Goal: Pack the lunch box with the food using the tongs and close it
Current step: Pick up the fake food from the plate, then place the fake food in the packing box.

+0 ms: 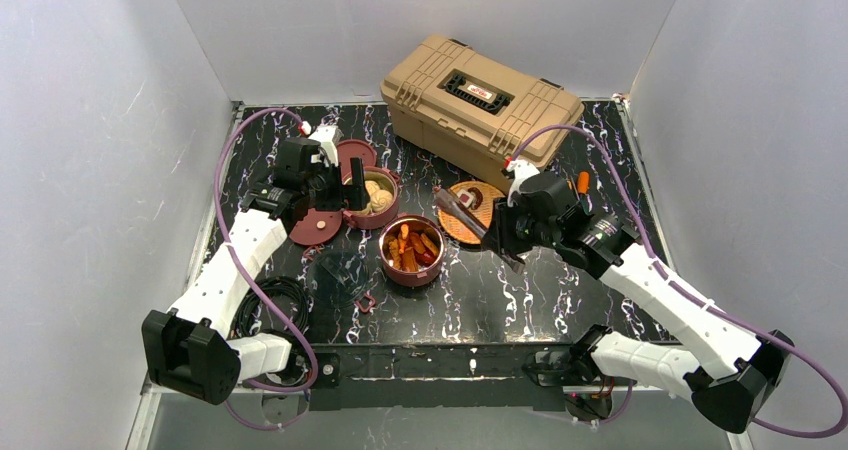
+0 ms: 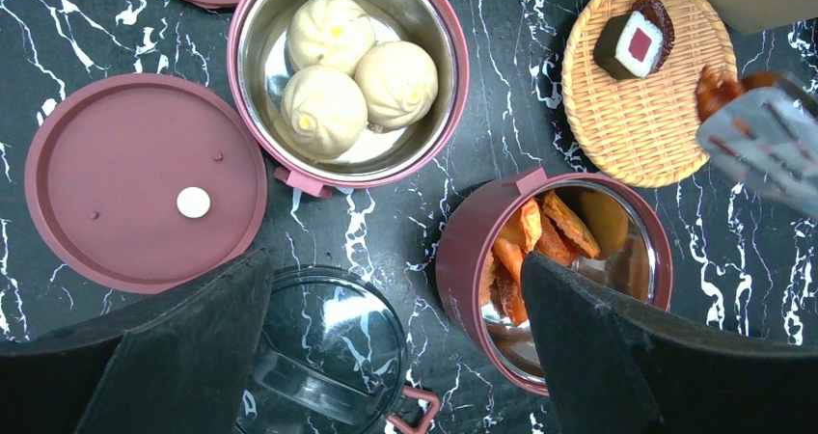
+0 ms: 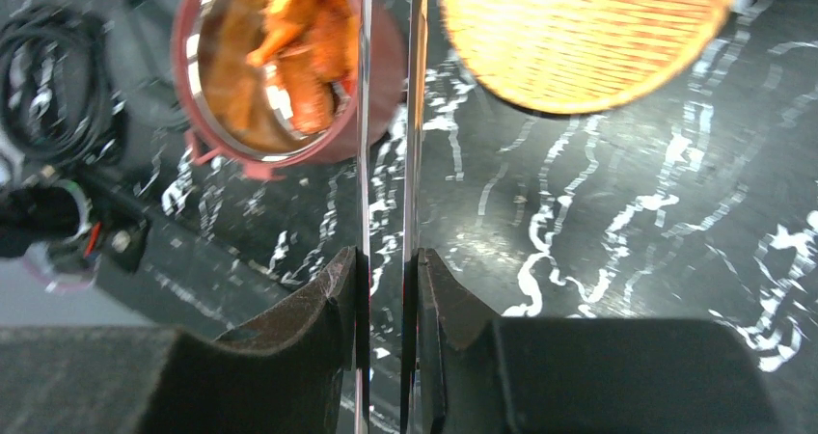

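Two bowls of the lunch box (image 1: 412,278) are sitting open, just beside each other, mid-frame in the top view. The upper bowl (image 2: 301,180) is carrying three buns (image 2: 323,111), and the lower bowl (image 2: 463,260) is carrying orange chunks (image 2: 540,236). A flat lid (image 2: 145,183) is lying dot-up just left of the upper bowl. Left gripper (image 2: 395,265) is hanging over the gap between lid and upper bowl, jaws spread wide, gripping nothing. Right gripper (image 3: 386,260) is pinching the tongs (image 3: 365,116) narrow, arms squeezed nearly parallel. Tong tips are reaching over the woven plate (image 2: 627,135), centre-right, below the toolbox (image 1: 480,95). A blurred reddish bit (image 2: 719,87) is showing at the tips; can't tell if it's gripped.
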`<action>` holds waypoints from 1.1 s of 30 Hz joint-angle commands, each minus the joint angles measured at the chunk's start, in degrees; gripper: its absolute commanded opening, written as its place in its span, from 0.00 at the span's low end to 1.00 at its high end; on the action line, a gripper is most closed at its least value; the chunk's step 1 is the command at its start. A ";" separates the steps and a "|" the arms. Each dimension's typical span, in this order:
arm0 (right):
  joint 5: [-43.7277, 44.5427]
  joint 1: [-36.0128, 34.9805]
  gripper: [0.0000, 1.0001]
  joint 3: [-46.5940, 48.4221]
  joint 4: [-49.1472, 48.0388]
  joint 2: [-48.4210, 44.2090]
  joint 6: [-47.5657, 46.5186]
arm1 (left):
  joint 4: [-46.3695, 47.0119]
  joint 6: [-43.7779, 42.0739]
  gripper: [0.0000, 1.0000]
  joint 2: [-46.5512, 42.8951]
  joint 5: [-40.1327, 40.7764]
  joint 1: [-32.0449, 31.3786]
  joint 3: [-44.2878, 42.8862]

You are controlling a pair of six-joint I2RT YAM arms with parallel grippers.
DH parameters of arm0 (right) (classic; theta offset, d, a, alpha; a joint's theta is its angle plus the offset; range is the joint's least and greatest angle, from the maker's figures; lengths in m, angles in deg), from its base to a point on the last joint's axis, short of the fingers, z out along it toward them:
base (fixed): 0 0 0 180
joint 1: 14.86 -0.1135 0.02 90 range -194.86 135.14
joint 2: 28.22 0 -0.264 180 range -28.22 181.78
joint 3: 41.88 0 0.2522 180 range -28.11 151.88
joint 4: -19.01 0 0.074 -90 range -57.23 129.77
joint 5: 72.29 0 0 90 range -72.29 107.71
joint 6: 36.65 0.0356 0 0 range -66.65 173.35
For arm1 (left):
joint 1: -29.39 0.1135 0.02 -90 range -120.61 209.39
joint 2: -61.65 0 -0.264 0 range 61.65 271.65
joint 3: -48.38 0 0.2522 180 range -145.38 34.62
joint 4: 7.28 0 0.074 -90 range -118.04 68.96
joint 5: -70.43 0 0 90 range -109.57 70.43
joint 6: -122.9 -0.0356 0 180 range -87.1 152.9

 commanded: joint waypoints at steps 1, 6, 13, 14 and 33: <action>-11.76 -1.25 0.01 2.76 -5.29 -1.47 -2.25 | -0.68 0.19 0.99 0.47 -1.27 0.26 -2.12; -15.55 -2.27 0.01 3.34 -5.12 -1.23 -2.10 | -0.68 0.38 0.99 0.77 -1.52 0.21 -2.13; -15.59 -3.62 0.01 1.45 -4.66 0.65 -1.77 | -0.68 0.48 0.99 0.71 -1.47 0.19 -2.09; -14.91 -3.97 0.01 1.51 -4.17 1.12 -1.78 | -0.74 0.46 0.99 0.69 -1.45 0.19 -2.09; -8.26 -5.34 0.20 3.55 0.03 6.88 -4.15 | -1.21 0.17 0.99 0.61 -1.09 0.27 -2.54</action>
